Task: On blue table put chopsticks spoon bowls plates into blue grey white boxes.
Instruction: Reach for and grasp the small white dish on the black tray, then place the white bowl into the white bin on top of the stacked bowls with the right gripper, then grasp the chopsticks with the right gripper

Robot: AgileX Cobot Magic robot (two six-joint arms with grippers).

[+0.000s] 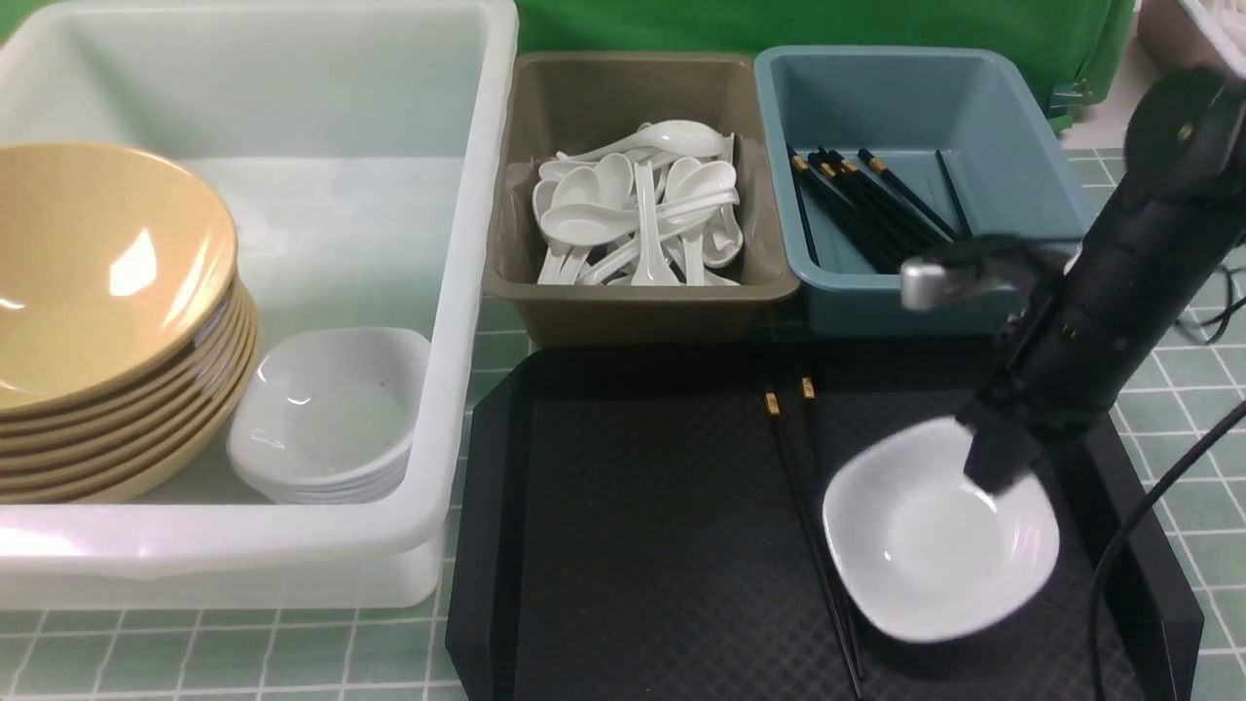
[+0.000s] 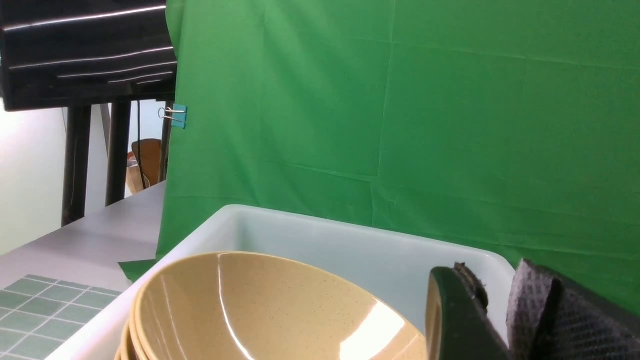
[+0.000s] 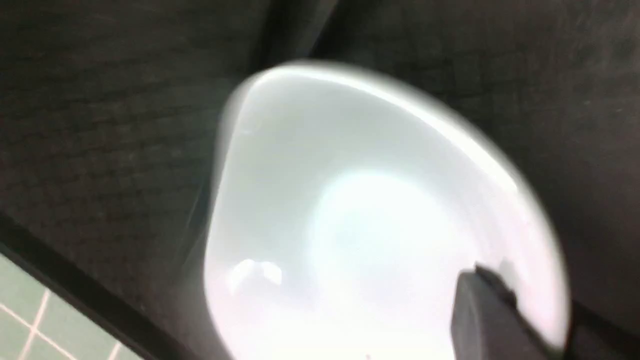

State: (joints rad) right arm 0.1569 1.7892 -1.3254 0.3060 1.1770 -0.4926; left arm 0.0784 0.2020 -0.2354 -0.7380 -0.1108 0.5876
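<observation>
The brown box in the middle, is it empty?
No. The brown box holds a heap of white spoons, piled below its rim.

Right arm (image 1: 1119,282) angled down, right tool (image 1: 993,475) clamped, left tool (image 2: 495,287) slightly parted

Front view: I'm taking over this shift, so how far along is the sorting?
Done: mustard-tan bowls and small white rounded-square dishes stacked in the large translucent white tub, white plastic spoons in the grey-brown tub, black gold-banded chopsticks in the dusty blue tub. In hand: the right gripper, jaws seemingly shut on one more white dish over the black tray. Remaining: two black chopsticks lying on that tray.
</observation>
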